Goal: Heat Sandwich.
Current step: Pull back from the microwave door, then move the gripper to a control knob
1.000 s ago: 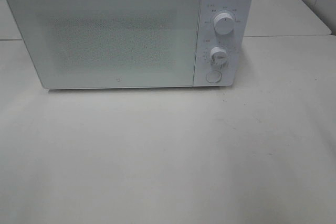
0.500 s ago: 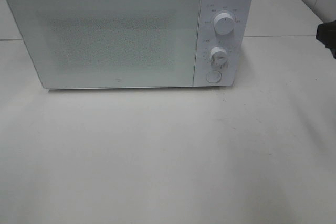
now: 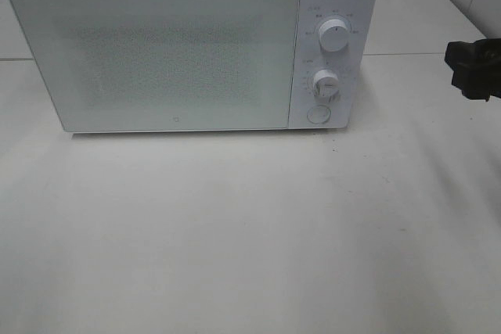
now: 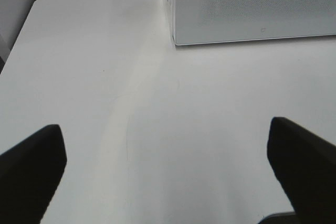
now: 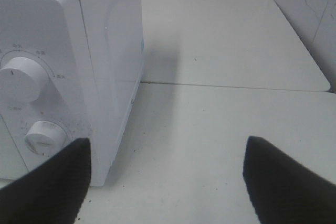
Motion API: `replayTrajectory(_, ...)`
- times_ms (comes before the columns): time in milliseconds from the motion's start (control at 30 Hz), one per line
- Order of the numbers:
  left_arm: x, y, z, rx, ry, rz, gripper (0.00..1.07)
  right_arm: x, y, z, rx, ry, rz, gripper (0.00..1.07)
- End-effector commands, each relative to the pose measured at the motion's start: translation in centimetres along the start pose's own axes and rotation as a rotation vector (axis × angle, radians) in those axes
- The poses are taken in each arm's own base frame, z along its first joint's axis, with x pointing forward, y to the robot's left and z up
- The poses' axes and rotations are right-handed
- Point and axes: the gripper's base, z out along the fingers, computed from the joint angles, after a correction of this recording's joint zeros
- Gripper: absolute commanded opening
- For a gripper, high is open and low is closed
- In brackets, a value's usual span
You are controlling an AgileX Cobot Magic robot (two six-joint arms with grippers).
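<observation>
The high camera looks down from the front at the microwave (image 3: pixel 156 52) and the white table (image 3: pixel 235 232) before it, fairly near. The left wrist camera looks out over the left gripper (image 4: pixel 165 150), low across the table toward the microwave's door corner. The right wrist camera, over the right gripper (image 5: pixel 168 153), sits close beside the knobs (image 5: pixel 18 77), facing along the microwave's side. All three share microwave and table.
</observation>
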Motion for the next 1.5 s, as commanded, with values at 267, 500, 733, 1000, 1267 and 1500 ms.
replayTrajectory(267, 0.1, -0.1, -0.3, 0.003, -0.038, -0.002, 1.04, 1.7, 1.4, 0.0, 0.044, -0.082, -0.031, 0.76)
replayTrajectory(500, 0.1, -0.1, -0.3, 0.003, -0.038, -0.002, 1.04, 2.1, 3.5, 0.4, 0.048, -0.111, -0.046, 0.76)
replayTrajectory(733, 0.1, -0.1, -0.3, 0.003, -0.038, -0.002, 1.04, 2.8, 5.2, 0.8, 0.046, -0.138, -0.034, 0.76)
replayTrajectory(1000, 0.1, -0.1, -0.3, 0.003, -0.038, -0.002, 1.04, 4.7, 7.8, 1.6, 0.018, -0.139, -0.071, 0.76)
replayTrajectory(1267, 0.1, -0.1, -0.3, 0.003, -0.038, -0.002, 1.04, 5.8, 10.0, 2.1, 0.013, -0.122, -0.071, 0.76)
replayTrajectory(1500, 0.1, -0.1, -0.3, 0.003, -0.038, -0.002, 1.04, 6.5, 11.6, 2.8, -0.003, -0.104, -0.006, 0.76)
